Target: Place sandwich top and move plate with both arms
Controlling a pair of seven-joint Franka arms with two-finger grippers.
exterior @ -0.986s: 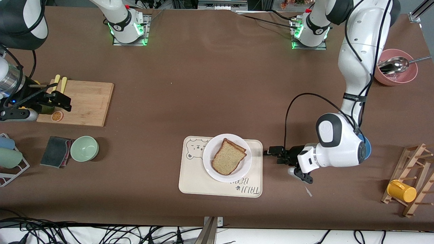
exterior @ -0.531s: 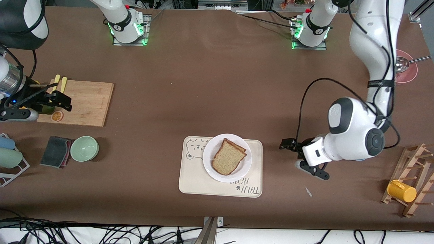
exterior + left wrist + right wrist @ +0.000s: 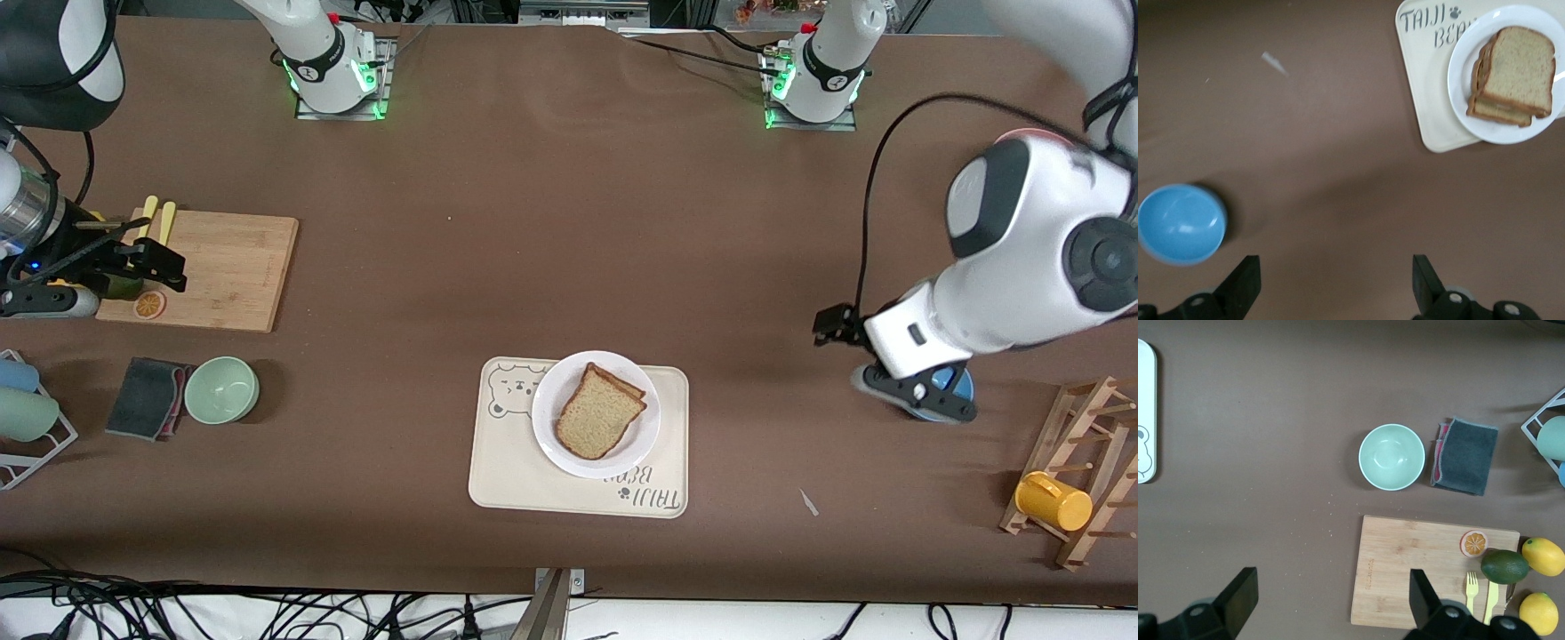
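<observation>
Brown table: top (image 3: 600, 412) sits on plate (image 3: 553, 436), on tray (image 3: 498, 471). Both grippers empty, spread wide. L gripper (image 3: 876, 369) is placed nearer plate, toward its own end; R gripper (image 3: 133, 267) waits over board (image 3: 236, 271).

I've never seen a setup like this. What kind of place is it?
Probably a robotics lab staged as a kitchen: two bolted-down arms, a sandwich top on a plate, and a cutting board.

Brown wholemeal bread slice (image 3: 598, 417) w/ darker crust, on glossy round white plate (image 3: 638, 443). Cream rect. tray (image 3: 505, 471) w/ bear drawing & dark lettering. Plain brown tabletop (image 3: 569, 249). Blue bowl (image 3: 1181, 223), mint-green bowl (image 3: 221, 389).
</observation>
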